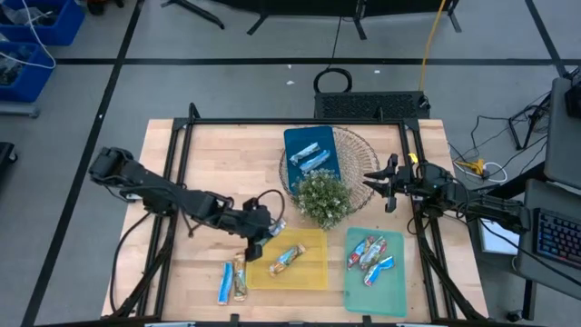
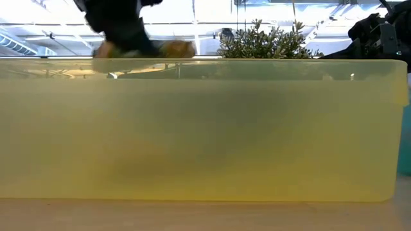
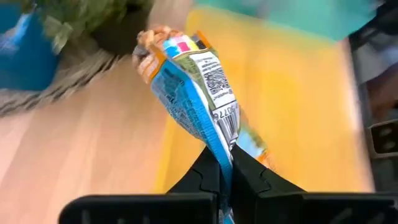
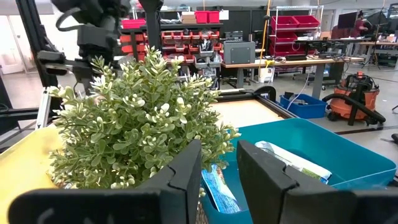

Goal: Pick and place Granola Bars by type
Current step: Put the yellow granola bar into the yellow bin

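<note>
My left gripper (image 1: pixel 265 229) hangs over the far left corner of the yellow tray (image 1: pixel 313 272), shut on a blue-silver granola bar (image 3: pixel 193 87) with a gold-brown end. One bar (image 1: pixel 289 259) lies in the yellow tray. Two bars (image 1: pixel 232 280) lie on the table left of that tray. Several red-and-blue bars (image 1: pixel 370 254) lie in the teal tray (image 1: pixel 392 291), and a few blue ones (image 1: pixel 309 156) in the blue tray (image 1: pixel 295 136). My right gripper (image 1: pixel 379 182) waits open to the right of the plant (image 1: pixel 323 200). My left gripper pinches the bar's crimped wrapper end (image 3: pixel 222 152) between its two fingers (image 3: pixel 202 177). The rest of the bar sticks out past the fingertips, lifted clear, its gold-brown end (image 3: pixel 152 43) farthest from them.
The bushy plant stands mid-table at the edge of a wicker basket (image 1: pixel 356 150) that carries the blue tray. A black frame (image 1: pixel 182 154) runs round the table top. In the low view the yellow tray's wall (image 2: pixel 205 128) fills most of the picture.
</note>
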